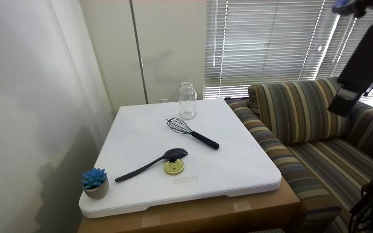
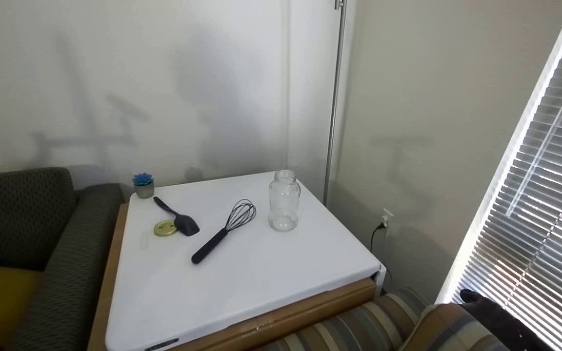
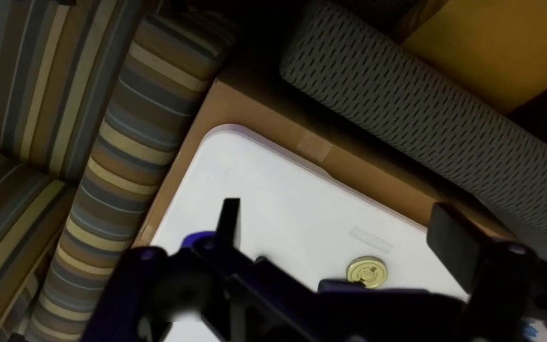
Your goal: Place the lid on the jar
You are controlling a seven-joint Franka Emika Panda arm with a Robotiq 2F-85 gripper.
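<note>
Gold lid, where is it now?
In an exterior view, the gold lid lies on the left side of the white tabletop, beside the black spoon's bowl.

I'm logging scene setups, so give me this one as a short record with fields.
lid: yellow-gold, on the white tabletop, beside the black spoon's bowl
jar: clear glass, upright, uncapped
whisk: lying down, head nearer the jar than its handle
potted succulent: blue, near a tabletop corner
fingers: apart, holding nothing
task status: lid not yet on jar
</note>
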